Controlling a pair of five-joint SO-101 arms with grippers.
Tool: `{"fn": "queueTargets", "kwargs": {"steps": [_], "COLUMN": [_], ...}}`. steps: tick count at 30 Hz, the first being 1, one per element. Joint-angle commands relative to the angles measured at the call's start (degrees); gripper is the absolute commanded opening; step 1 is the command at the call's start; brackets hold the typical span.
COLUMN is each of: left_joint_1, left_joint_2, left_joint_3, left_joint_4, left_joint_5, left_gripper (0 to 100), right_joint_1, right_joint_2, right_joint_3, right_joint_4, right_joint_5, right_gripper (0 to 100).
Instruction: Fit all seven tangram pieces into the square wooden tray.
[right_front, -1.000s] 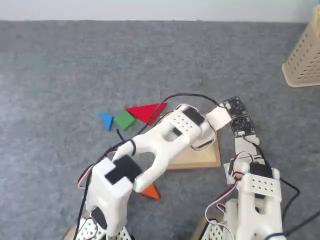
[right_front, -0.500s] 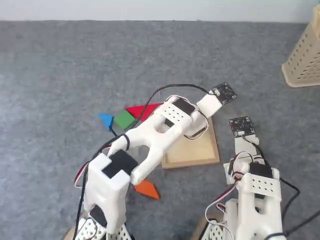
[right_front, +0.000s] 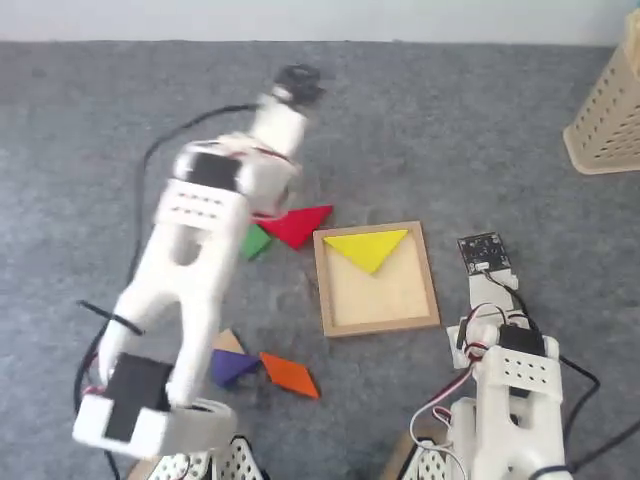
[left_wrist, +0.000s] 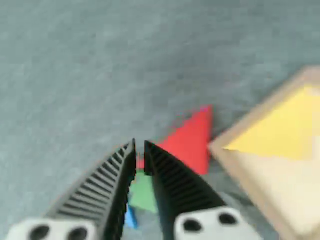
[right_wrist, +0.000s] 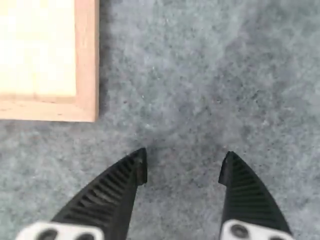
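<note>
On the left we see the left arm (right_front: 190, 250) stretching from the near edge toward the far side of the grey table (right_front: 100, 150). Near its base lie a tan piece (right_front: 228, 341), with a purple piece (right_front: 232, 367) against it on the near side, and an orange piece (right_front: 290, 374) just to the purple one's right. Farther off, the left gripper (left_wrist: 139, 146) hangs over the loose cluster. Its jaws are pressed almost together with only a thin slit between them, and they clasp nothing. Under it we make out a blue piece (left_wrist: 131, 218) and a green piece (left_wrist: 142, 194), the green one just beside the red triangle (right_front: 298, 225). The red triangle's right tip points at the far-left corner of the tray (right_front: 330, 295), near it. The tray lies flat in the middle of the table and holds a yellow triangle (right_front: 368, 247) set along its far wall, apex toward the near side. To the right, the right arm (right_front: 505, 365) stands near the tray. The right gripper (right_wrist: 182, 165) is spread wide and empty over bare table just beside a tray corner. At the far right edge stands a perforated tan block (right_front: 608, 105).
</note>
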Motion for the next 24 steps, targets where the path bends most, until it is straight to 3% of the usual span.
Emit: {"fn": "queueTargets", "kwargs": {"steps": [1,4,14,24], "left_joint_1": [-2.81,-3.96,-2.64,0.97], "left_joint_2": [3.87,9.93,28.31,31.3], "left_joint_3": [-2.24,-6.55,-21.67,-23.69], "left_joint_4": [-1.58,-1.67,6.59,6.42], "left_joint_5": [-0.7,-4.13,-29.27,-42.2], "left_gripper": [17,19,28,28], "right_joint_1": [0.31,0.31,0.31,0.31], "right_joint_2": [0.92,0.92,0.92,0.92], "right_joint_3": [-0.18,-0.18,-0.18,-0.18], "right_joint_4": [-1.01,-1.01,-1.01,-1.01], "right_joint_5": [-0.62,-0.62,-0.62,-0.62], "right_gripper": [24.1,24.1,24.1,24.1]}}
